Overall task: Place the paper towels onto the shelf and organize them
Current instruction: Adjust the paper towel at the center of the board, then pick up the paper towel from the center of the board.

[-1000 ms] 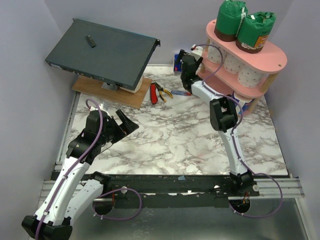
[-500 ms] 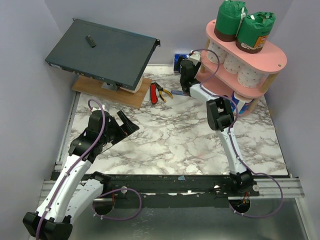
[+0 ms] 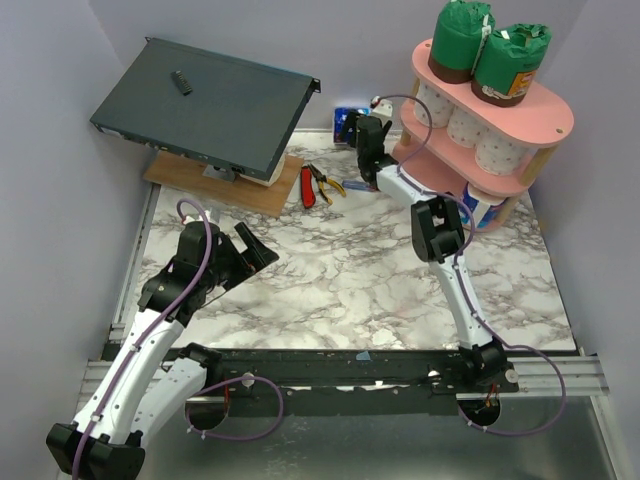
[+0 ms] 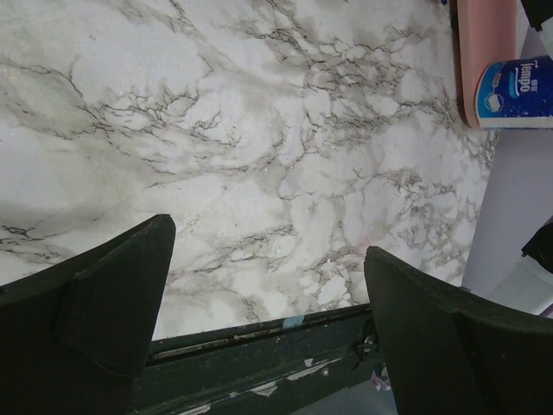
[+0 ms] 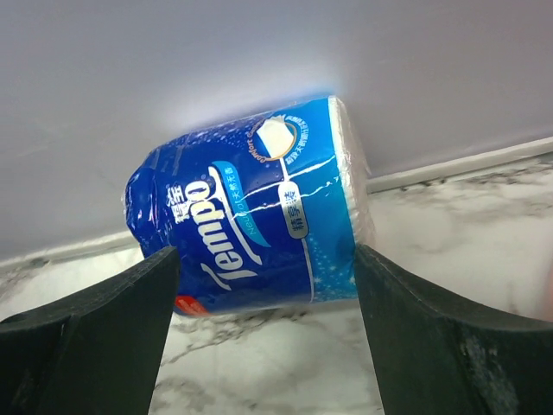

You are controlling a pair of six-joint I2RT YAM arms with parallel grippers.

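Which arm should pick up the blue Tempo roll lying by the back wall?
Right. The right gripper is open and just short of the blue Tempo roll. The left gripper hangs open over the table, far from it.

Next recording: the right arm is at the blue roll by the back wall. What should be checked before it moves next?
1. Right gripper open: ok.
2. Blue roll lying on its side, lined up with the gripper's opening: ok.
3. Gripper far enough around the roll to close: not yet.
4. Left gripper open, empty, over the table: ok.
5. Pliers apart from the roll: ok.
6. Free slot on the shelf bottom tier: cannot tell, mostly hidden.
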